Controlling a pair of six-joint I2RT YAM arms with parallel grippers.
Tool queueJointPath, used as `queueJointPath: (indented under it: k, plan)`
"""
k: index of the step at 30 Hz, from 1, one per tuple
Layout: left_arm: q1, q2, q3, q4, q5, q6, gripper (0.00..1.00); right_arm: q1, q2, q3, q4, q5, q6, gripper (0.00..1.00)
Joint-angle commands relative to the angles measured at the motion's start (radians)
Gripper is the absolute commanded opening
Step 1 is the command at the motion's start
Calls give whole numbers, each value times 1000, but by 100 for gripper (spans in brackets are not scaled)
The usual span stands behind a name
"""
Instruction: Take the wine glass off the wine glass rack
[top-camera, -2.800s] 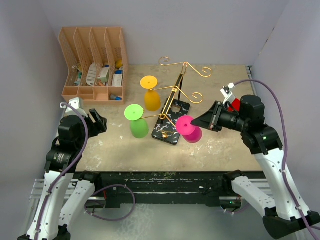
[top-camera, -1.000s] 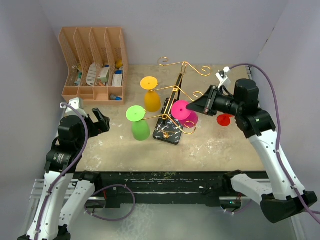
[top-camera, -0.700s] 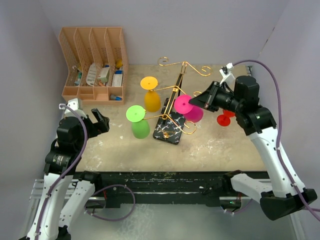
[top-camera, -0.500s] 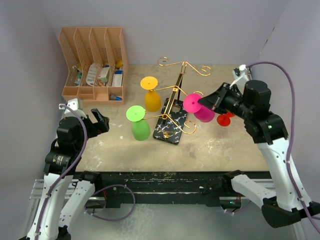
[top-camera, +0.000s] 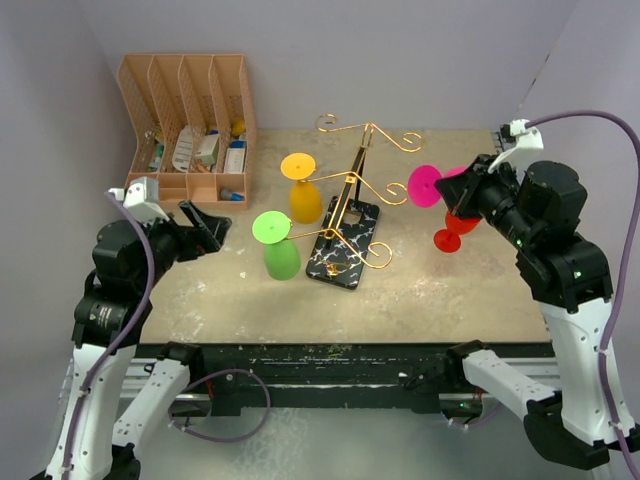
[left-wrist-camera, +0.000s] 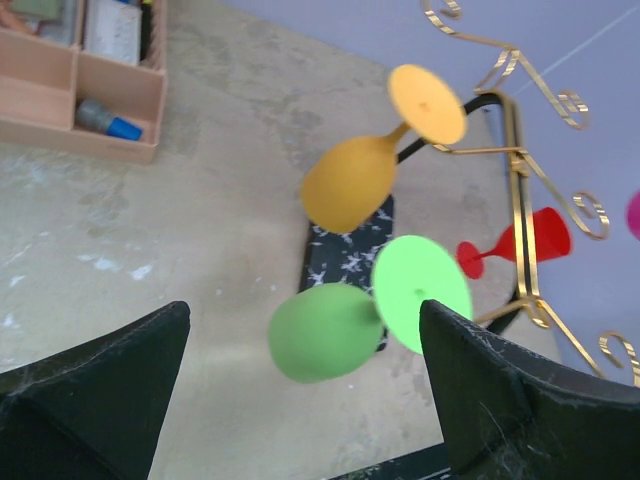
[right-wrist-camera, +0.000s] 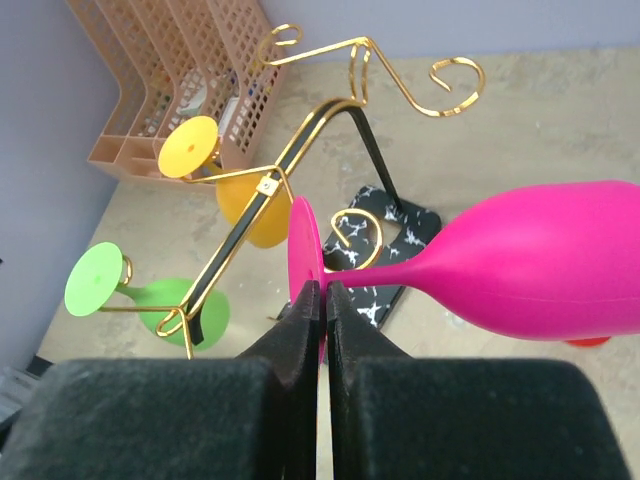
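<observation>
**Desk:** Where is the pink wine glass (right-wrist-camera: 540, 262) right now?

**Me:** I've got it in the right pincer (right-wrist-camera: 322, 296), up in the air over the right side of the worktop (top-camera: 420, 290). It's apart from the wine glass rack (top-camera: 342, 252), just past the nearest gold curl.

**Desk:** What sort of grip?

**Me:** The fingers are pressed together on the edge of the glass's round foot.

**Desk:** Which way does it lie?

**Me:** Tilted, foot up and bowl slanting down. From my wrist camera the flat foot faces the rack and the bowl points away to the right, mouth out of shot.

**Desk:** And your other arm?

**Me:** The left pincer (top-camera: 208, 228) is spread wide and holds nothing. It hangs over the near left of the worktop and looks toward the rack.

**Desk:** What's on the rack?

**Me:** A green glass (top-camera: 278, 250) and a yellow glass (top-camera: 303, 195) hang bowl-down on its left arms. A red glass (top-camera: 452, 232) sits under my right pincer, and I can't tell how it rests. The peach file organiser (top-camera: 185, 120) is in the far left corner.
</observation>
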Motion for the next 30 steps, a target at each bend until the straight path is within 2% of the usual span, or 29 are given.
queueJointPath:
  k: [1,4,8,15,18,21,25,30]
  plan:
    - [-4,35,110,63,184,-82,99,2,32,51,154,-111,-166,0]
    - [-4,67,152,62,267,-150,99,37,61,96,189,-107,-214,0]
    - [-4,100,167,132,398,-271,99,163,135,199,183,-22,-293,0]
    - [-4,134,163,250,541,-435,97,579,230,247,265,377,-554,0]
    - [-4,135,139,321,585,-530,93,730,220,180,371,523,-676,0]
    - [-3,130,80,465,642,-680,86,827,175,74,537,603,-809,0]
    - [-4,135,-17,651,706,-892,84,928,127,-58,721,664,-1022,0]
    - [-4,143,-40,687,720,-1014,84,1036,114,-205,924,690,-1239,0]
